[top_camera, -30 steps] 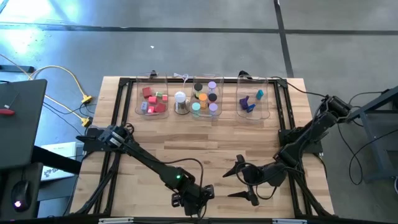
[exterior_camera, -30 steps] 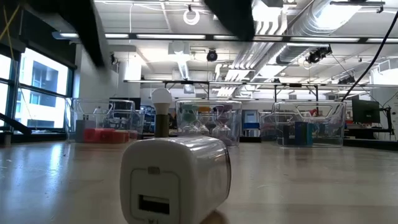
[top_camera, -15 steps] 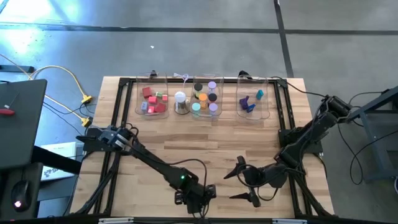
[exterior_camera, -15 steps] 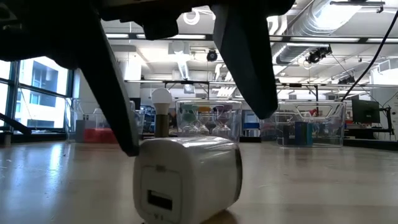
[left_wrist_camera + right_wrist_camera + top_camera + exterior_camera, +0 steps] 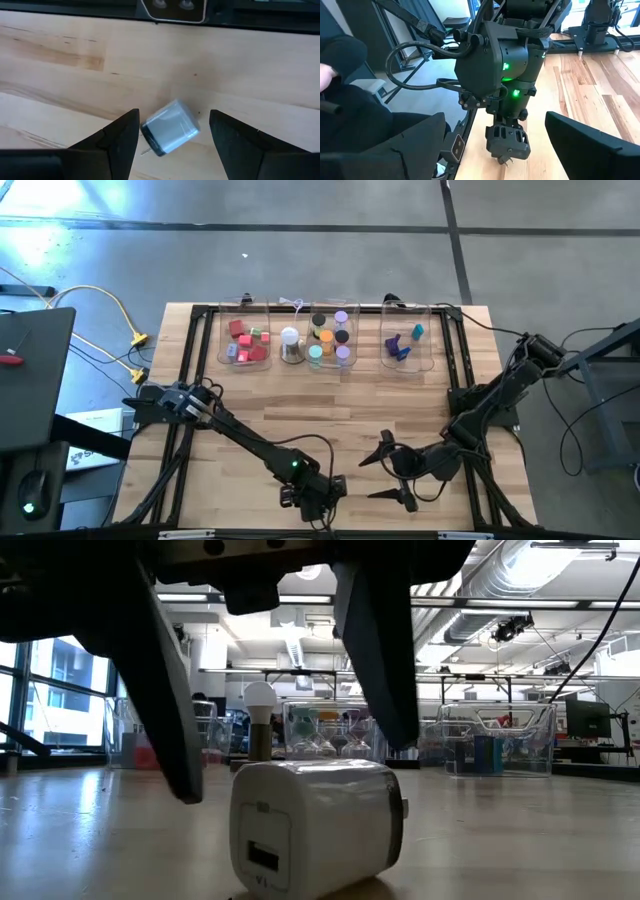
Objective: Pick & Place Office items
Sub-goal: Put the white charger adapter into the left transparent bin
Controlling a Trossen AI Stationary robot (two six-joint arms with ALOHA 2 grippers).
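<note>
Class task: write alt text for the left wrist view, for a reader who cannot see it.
A small white charger plug lies tilted on the wooden table, between the two dark fingers of the open left tool, which do not touch it.

In the high view the left gripper sat at the bottom edge, hiding the white charger beneath it. The items in the upper-centre bins were small but could be told apart by shape. In the low view the left gripper's body was cut off by the top edge. In the right wrist view a person's dark sleeve was cropped at the left edge.
</note>
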